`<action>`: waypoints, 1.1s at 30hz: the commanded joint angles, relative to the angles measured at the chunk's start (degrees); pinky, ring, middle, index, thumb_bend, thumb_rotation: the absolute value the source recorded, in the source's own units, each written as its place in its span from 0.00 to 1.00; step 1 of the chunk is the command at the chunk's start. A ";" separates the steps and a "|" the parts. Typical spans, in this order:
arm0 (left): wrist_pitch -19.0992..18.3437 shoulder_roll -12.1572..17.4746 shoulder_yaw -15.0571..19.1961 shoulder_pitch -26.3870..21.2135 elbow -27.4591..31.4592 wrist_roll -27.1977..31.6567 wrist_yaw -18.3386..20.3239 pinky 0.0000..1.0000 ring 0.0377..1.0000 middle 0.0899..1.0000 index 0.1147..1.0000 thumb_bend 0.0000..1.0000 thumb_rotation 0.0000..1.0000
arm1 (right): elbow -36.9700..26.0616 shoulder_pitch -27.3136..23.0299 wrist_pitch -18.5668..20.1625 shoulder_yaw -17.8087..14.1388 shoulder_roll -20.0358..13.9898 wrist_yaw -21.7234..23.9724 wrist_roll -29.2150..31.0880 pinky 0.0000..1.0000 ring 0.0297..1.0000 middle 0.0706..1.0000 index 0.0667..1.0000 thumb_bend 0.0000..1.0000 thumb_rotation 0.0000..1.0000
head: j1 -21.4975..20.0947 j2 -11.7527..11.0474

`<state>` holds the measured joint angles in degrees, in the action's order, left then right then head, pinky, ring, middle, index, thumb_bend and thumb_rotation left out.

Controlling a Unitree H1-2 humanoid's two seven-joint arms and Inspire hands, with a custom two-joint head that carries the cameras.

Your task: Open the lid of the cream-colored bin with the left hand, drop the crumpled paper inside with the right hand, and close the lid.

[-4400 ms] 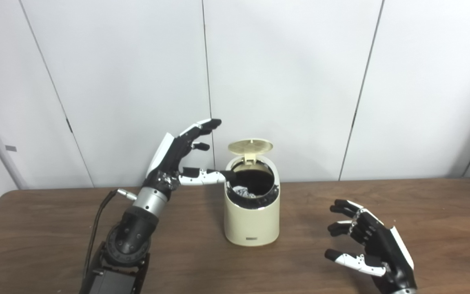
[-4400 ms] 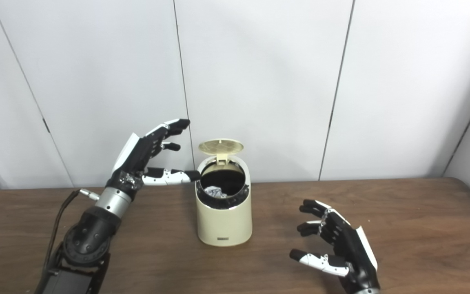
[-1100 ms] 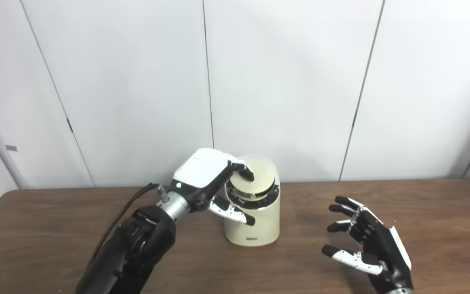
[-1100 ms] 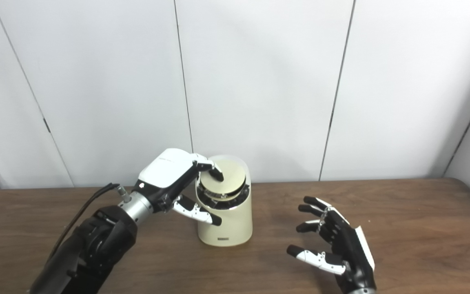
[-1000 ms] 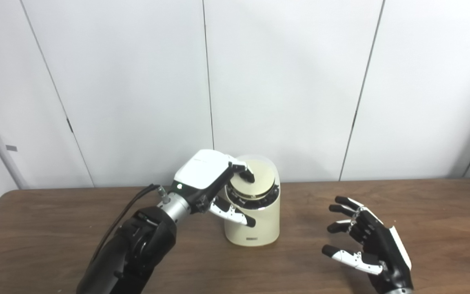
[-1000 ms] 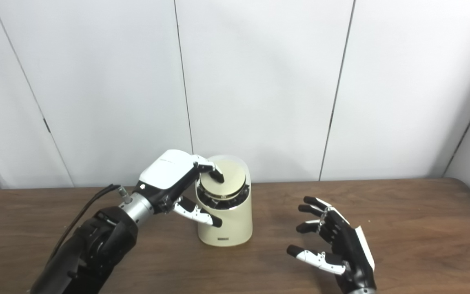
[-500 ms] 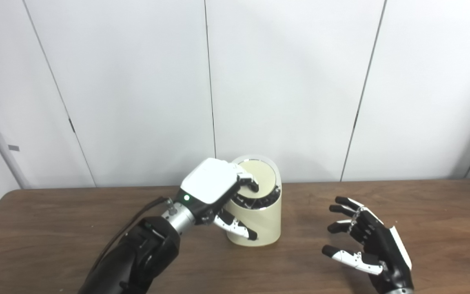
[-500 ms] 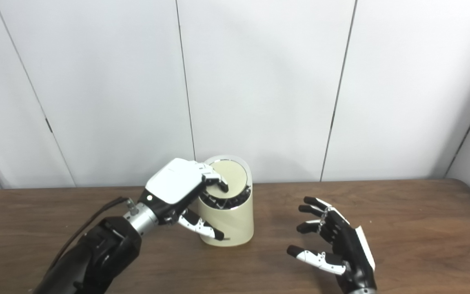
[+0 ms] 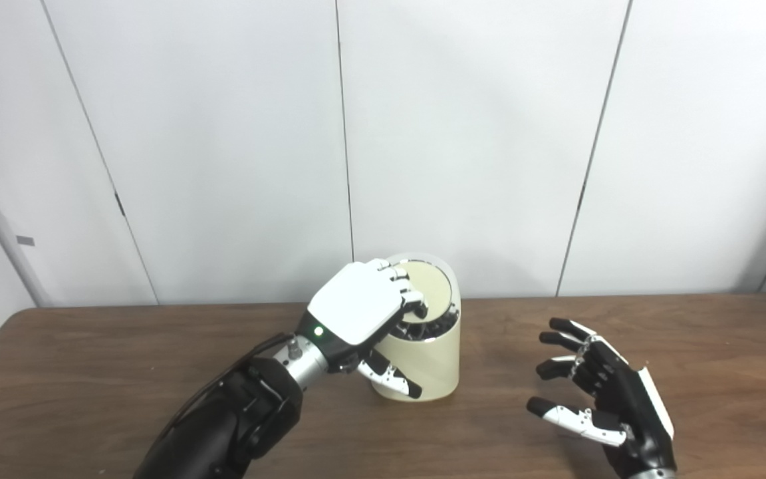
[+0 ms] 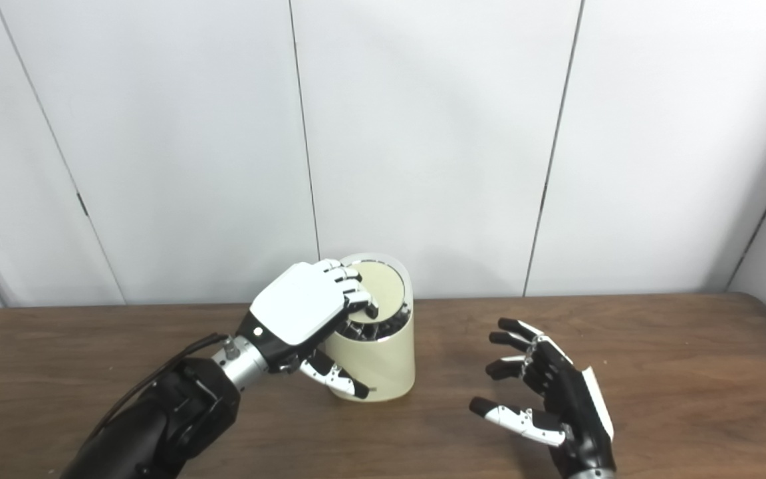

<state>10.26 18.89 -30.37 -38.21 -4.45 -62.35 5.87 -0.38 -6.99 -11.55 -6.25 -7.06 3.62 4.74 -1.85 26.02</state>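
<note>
The cream-colored bin (image 9: 426, 369) stands on the table's middle, near the back. Its round lid (image 9: 431, 285) lies down inside the rim, tilted toward me. My left hand (image 9: 360, 309) rests palm-down over the bin's top left, fingers curled onto the lid, thumb hanging along the bin's front. It holds nothing. My right hand (image 9: 606, 389) hovers above the table right of the bin, fingers spread and empty. The crumpled paper is not visible; the lid hides the bin's inside.
The brown wooden table (image 9: 90, 372) spans the whole view. White wall panels (image 9: 476, 133) rise close behind the bin. A black cable (image 9: 223, 379) runs along my left forearm.
The lid, standing open 4.4 s ago with paper seen inside, has been pushed down. Over the last second my left hand slid further over it and sank lower. The right hand stayed put.
</note>
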 commanded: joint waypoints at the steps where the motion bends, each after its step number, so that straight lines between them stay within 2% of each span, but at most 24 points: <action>1: 1.31 0.22 -1.67 0.18 -1.90 -0.10 2.61 0.81 0.81 0.68 0.65 1.00 0.47 | -1.60 -1.67 -1.30 -0.43 -0.52 -0.39 0.27 0.55 0.54 0.70 0.73 0.73 0.00 | 0.02 -0.02; 11: -0.10 0.23 0.86 0.80 -0.05 2.76 2.20 0.81 0.79 0.69 0.66 1.00 0.48 | -1.03 -1.72 -1.79 -0.45 -0.51 -0.47 0.08 0.55 0.54 0.69 0.73 0.73 0.00 | 0.24 -0.04; 15: -1.22 -0.33 3.78 1.49 1.53 6.24 2.47 0.77 0.80 0.72 0.71 0.99 0.50 | -0.82 -1.76 -2.11 -0.37 -0.50 -0.40 -0.08 0.56 0.54 0.69 0.73 0.73 0.00 | 0.26 -0.07; 18: -1.51 -1.06 6.58 2.06 2.49 9.51 1.88 0.71 0.78 0.75 0.74 0.97 0.46 | -1.22 -1.75 -1.78 -0.26 -0.44 -0.56 -0.50 0.55 0.54 0.69 0.72 0.73 0.00 | 0.24 -0.04; 19: -1.45 -1.33 7.78 2.26 2.74 10.48 0.84 0.70 0.77 0.75 0.74 0.97 0.46 | -1.42 -1.73 -1.63 -0.22 -0.41 -0.57 -0.56 0.54 0.54 0.69 0.72 0.73 0.01 | 0.27 -0.06; 21: -1.22 -1.81 9.84 2.53 3.10 12.10 -0.95 0.63 0.76 0.78 0.78 0.95 0.40 | -1.65 -1.72 -1.50 -0.15 -0.41 -0.46 -0.53 0.54 0.54 0.69 0.72 0.72 0.00 | 0.34 -0.08; 23: -0.53 -2.07 11.59 2.55 3.11 12.63 -3.05 0.60 0.76 0.79 0.80 0.93 0.39 | -1.62 -1.80 -1.53 -0.10 -0.40 -0.46 -0.59 0.54 0.54 0.69 0.72 0.72 0.00 | 0.41 -0.06; 27: 0.90 -2.58 14.44 2.39 2.69 13.06 -7.23 0.60 0.77 0.81 0.83 0.88 0.42 | -1.06 -1.98 -1.65 -0.33 -0.50 -0.68 -0.52 0.53 0.54 0.68 0.72 0.73 0.00 | 0.48 -0.06; 30: 2.50 -3.53 16.70 2.66 1.28 15.96 -10.67 0.63 0.79 0.84 0.86 0.85 0.41 | -0.49 -2.02 -1.65 -0.52 -0.77 -0.74 -0.54 0.53 0.55 0.70 0.73 0.72 0.00 | 0.43 -0.16; 33: 1.83 -4.93 18.95 3.54 1.46 21.10 -10.14 0.62 0.80 0.86 0.89 0.84 0.40 | -0.38 -2.01 -1.77 -0.59 -0.87 -0.75 -0.64 0.52 0.55 0.70 0.74 0.73 0.02 | 0.44 -0.16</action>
<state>12.04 14.70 -12.46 -33.65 -4.10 -43.75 -3.18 0.53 -7.10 -11.64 -6.37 -7.09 3.24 3.99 -1.41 25.84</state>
